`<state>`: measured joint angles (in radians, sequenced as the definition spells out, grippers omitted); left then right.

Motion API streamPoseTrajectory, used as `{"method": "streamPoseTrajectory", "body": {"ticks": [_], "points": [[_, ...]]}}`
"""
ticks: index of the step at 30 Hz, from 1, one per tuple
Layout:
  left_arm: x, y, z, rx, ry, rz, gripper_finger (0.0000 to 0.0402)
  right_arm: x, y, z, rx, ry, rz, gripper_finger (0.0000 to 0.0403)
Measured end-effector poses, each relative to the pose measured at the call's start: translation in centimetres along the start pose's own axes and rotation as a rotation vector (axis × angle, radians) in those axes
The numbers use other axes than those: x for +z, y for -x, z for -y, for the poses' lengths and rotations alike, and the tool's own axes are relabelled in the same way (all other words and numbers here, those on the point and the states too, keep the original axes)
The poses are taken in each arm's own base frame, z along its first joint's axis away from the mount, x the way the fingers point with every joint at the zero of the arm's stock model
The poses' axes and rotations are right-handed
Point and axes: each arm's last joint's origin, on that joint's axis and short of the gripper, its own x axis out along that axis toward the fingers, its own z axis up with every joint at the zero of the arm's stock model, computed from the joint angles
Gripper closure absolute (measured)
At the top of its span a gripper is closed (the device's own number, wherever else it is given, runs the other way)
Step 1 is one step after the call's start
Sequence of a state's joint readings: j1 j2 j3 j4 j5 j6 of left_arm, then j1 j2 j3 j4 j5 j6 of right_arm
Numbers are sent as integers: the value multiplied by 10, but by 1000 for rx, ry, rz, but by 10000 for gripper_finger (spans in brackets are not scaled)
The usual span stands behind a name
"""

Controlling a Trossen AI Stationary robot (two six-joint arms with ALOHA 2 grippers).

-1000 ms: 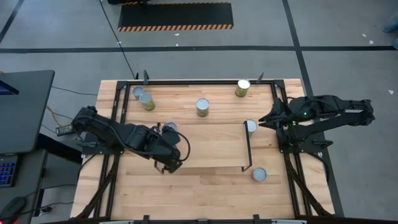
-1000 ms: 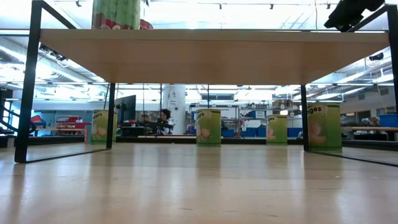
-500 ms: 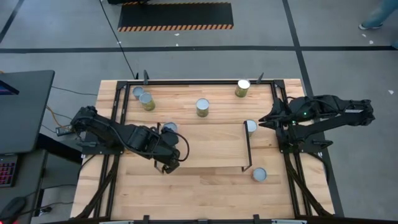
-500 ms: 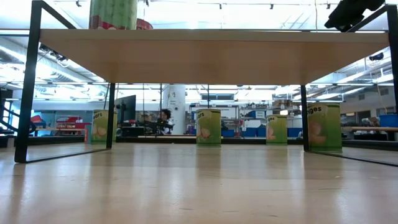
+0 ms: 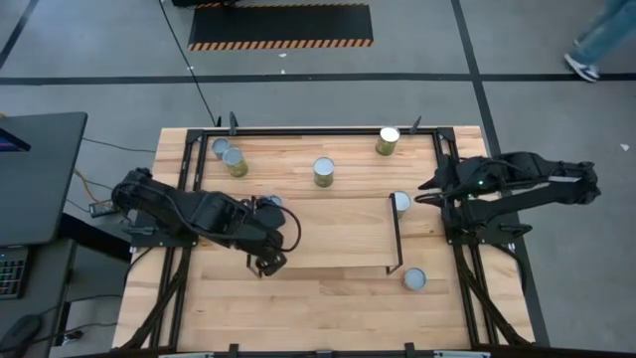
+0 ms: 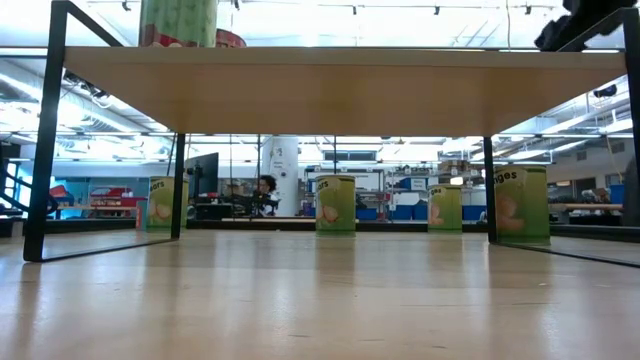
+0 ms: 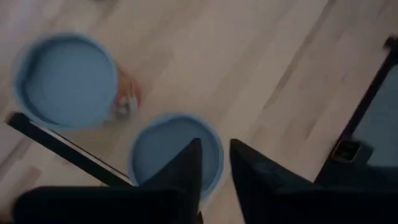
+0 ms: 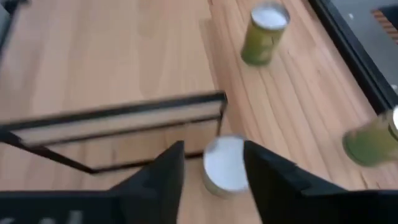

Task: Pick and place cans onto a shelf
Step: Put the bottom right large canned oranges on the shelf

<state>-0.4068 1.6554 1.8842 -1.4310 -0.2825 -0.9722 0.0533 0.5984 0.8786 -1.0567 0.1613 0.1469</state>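
The low wooden shelf (image 5: 338,239) stands mid-table and spans the low view (image 6: 340,90). Two cans stand on its left end. The far one (image 5: 271,202) shows in the left wrist view (image 7: 65,81). The near one (image 7: 168,158) (image 6: 178,22) is hidden under my left arm (image 5: 224,217) in the high view. My left gripper (image 7: 215,152) points down over this near can, fingers close together. My right gripper (image 5: 421,191) (image 8: 214,155) is open and empty, above and to the right of a can (image 5: 400,202) (image 8: 225,163) standing on the table by the shelf's right end. My left gripper comes from above. One fingertip (image 7: 194,149) shows over the edge of the near can's silver top (image 7: 177,163). I cannot tell whether it touches the can. The can stands upright on the shelf board, close to the black end bar (image 7: 68,149).
Other cans stand on the table: a pair at the far left (image 5: 229,155), one far of the shelf (image 5: 324,171), one at the far right (image 5: 388,139) and one near right (image 5: 414,279). A person's legs (image 5: 601,40) pass on the floor beyond the table.
My left arm has risen a little. In the low view the near can on the shelf has shifted slightly toward the shelf's left end, still upright. My right gripper has backed a little toward the table's right edge.
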Motion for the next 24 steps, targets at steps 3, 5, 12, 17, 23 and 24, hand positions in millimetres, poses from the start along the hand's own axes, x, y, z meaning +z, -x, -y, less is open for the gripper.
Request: {"method": "streamPoseTrajectory", "body": {"ticks": [3, 5, 12, 17, 23, 24], "points": [[9, 20, -2, -14, 8, 89, 263, -6, -12, 2, -28, 32, -49, 164], [15, 34, -4, -20, 23, 165, 234, -6, -22, 3, -47, 55, -68, 124], [27, 83, -19, -10, 40, 370, 150, 0, -63, 12, -7, 154, -267, 38], [30, 104, -33, 23, 29, 445, 130, 2, -87, 24, 48, 195, -383, 22], [36, 113, -50, 82, -6, 504, 134, 3, -109, 38, 72, 208, -457, 20], [38, 113, -52, 95, -9, 511, 135, 3, -112, 39, 80, 200, -468, 20]]}}
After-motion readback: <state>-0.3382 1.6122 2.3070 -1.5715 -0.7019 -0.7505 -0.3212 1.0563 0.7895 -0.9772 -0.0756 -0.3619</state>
